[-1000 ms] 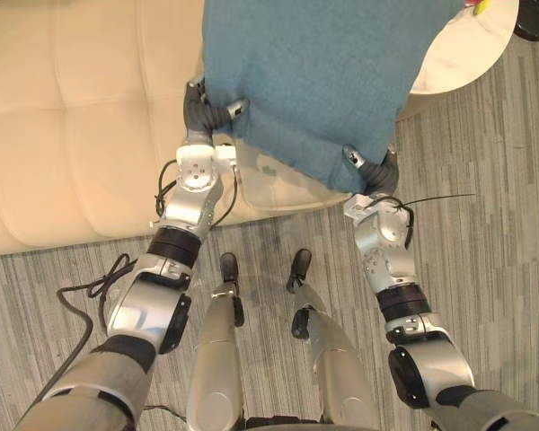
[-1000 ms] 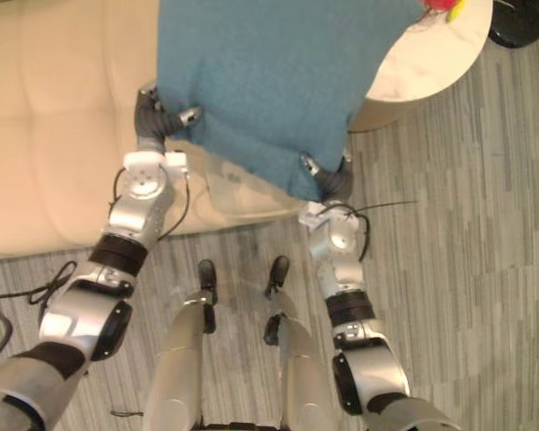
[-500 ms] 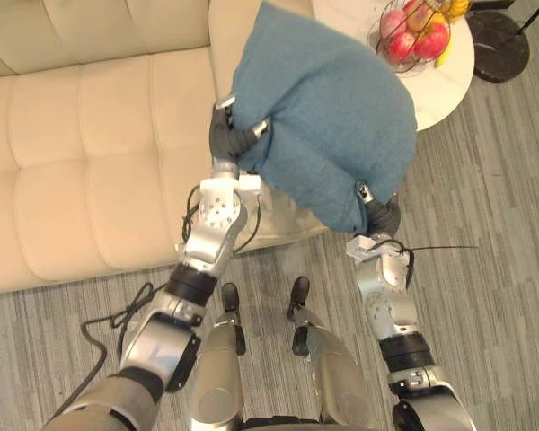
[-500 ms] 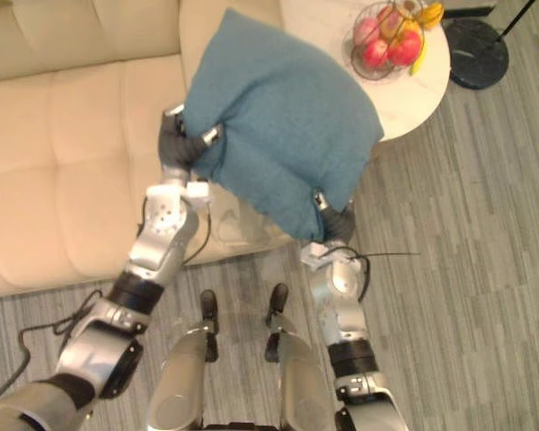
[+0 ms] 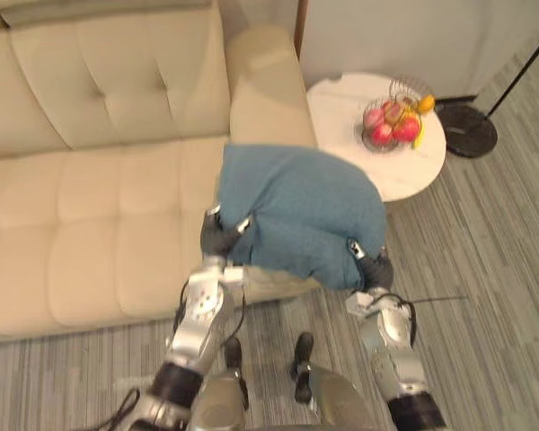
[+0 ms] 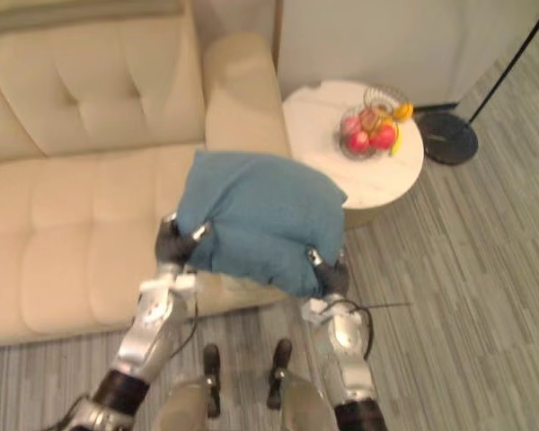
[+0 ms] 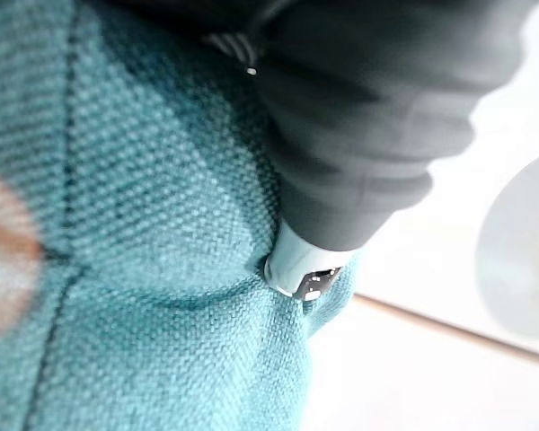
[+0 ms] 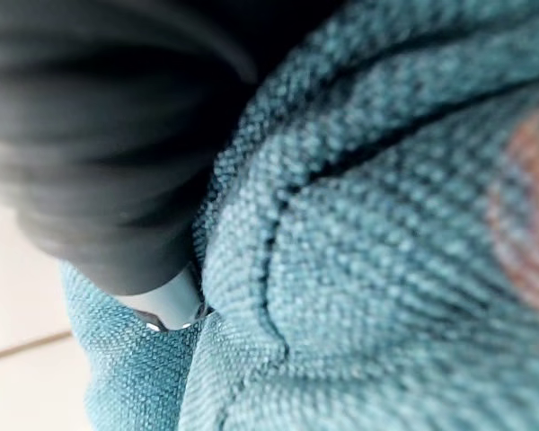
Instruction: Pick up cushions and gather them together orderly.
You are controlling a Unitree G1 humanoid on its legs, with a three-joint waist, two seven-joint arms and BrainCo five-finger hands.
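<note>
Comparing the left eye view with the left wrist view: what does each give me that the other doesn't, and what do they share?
The left eye view adds the cream sofa, the round side table with its fruit basket, and the right hand gripping the blue cushion at its other corner. The left wrist view adds a close look at a silver finger dug into the weave, puckering the fabric. Shared: the blue cushion and the left hand clamped on it.

Bright, even light; faint shadow under the cushion (image 5: 301, 215), seemingly.
</note>
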